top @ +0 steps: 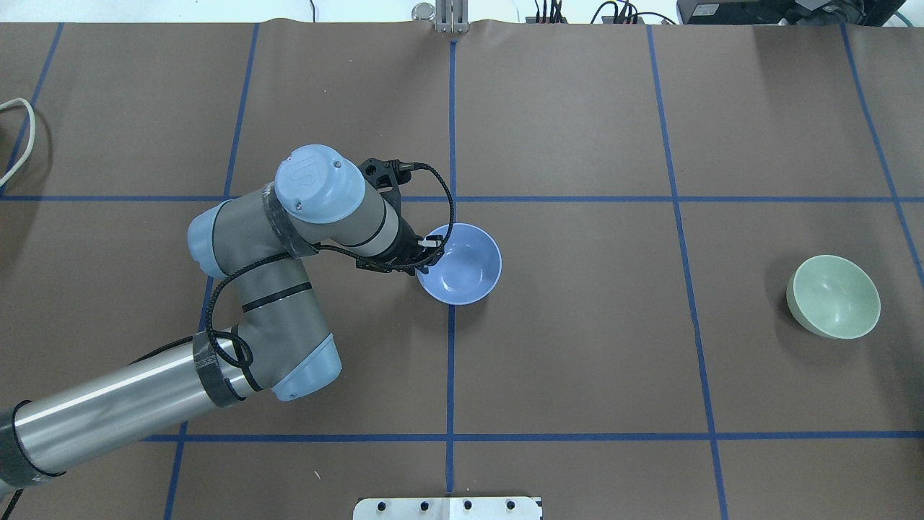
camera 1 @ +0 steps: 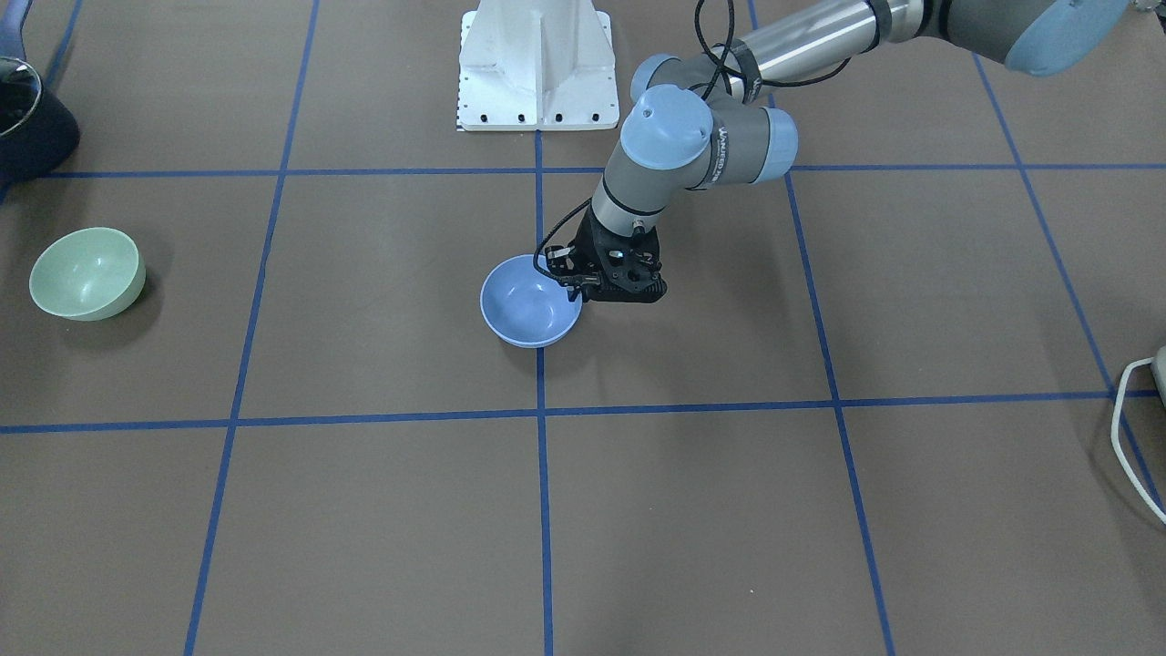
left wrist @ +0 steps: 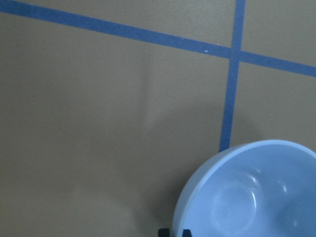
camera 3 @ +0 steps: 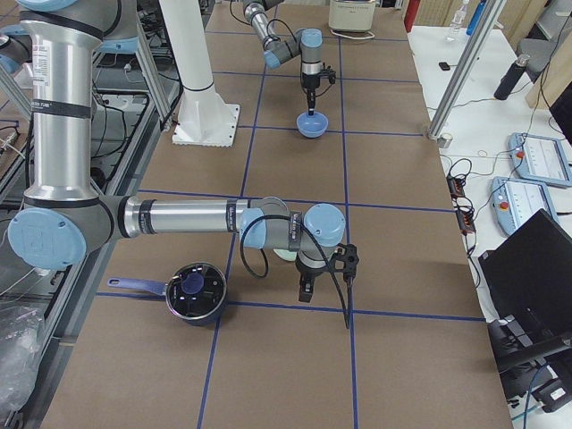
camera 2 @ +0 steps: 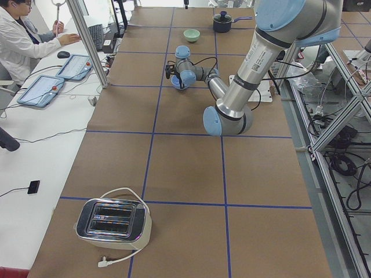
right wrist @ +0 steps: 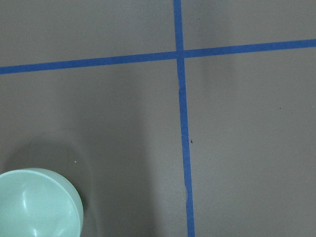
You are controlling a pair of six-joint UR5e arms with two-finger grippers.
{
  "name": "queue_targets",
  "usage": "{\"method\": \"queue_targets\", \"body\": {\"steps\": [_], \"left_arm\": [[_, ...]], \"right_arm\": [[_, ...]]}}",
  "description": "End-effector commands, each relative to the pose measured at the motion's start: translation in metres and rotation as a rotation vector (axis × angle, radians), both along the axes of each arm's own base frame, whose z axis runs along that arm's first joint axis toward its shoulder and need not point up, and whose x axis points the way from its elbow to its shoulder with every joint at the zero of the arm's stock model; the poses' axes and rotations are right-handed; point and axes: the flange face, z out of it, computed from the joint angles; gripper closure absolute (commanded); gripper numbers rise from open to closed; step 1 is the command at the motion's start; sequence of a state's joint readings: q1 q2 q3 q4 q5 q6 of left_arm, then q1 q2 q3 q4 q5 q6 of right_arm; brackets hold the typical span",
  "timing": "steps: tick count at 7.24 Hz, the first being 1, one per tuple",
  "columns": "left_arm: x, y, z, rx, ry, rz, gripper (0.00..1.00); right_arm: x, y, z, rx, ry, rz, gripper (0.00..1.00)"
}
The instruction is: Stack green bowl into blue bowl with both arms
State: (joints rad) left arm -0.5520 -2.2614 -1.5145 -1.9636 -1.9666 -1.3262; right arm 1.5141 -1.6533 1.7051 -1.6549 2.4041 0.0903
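- Currently the left pincer (top: 426, 254) sits at the left edge of the blue bowl (top: 462, 263), near the middle of the overhead view. Its jaws are narrowly set astride the rim and are opening to let go of it.
- At the bottom of the left wrist view, two dark fingertips (left wrist: 163, 232) flank that rim, which supports this reading.
- The blue bowl is upright with its mouth up, beside the crossing of blue tape lines on the brown counter (top: 577, 361).
- The green bowl (top: 834, 296) stands alone at the far right of the overhead view, well apart from the blue one, and is also upright.
- The right pincer (camera 3: 313, 284) shows only in the foreground of the exterior right view, where it is open. Its wrist view shows the green bowl in the lower left corner.
- The step in hand seems to be releasing the blue bowl, the receiver. It should be kept level and let go without tilting.
- The right arm should probably take the green bowl by its rim, lift it clear, centre it over the blue bowl and lower it straight down.
- One risk is that a finger inside the blue rim could stop the green bowl from seating, so the drop should be kept away from that edge.
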Motion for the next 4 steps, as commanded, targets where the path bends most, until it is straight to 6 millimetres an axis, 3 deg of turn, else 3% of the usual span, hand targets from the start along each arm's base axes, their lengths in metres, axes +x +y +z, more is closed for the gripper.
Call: {"method": "queue_targets", "body": {"steps": [1,2,4], "left_arm": [[-0.054,-0.006,-0.001,0.058,0.037,-0.011,0.09],[-0.089,-0.018,0.005,0.051,0.055,-0.014,0.09],[-0.175,-0.071,0.017,0.070,0.082,0.001,0.07]], "right_arm": [[-0.001,-0.005,-0.012,0.032,-0.011,0.001,0.00],[-0.002,-0.011,-0.021,0.106,-0.032,0.002,0.00],[-0.004,-0.015,-0.031,0.230,-0.044,-0.003,0.00]]}}
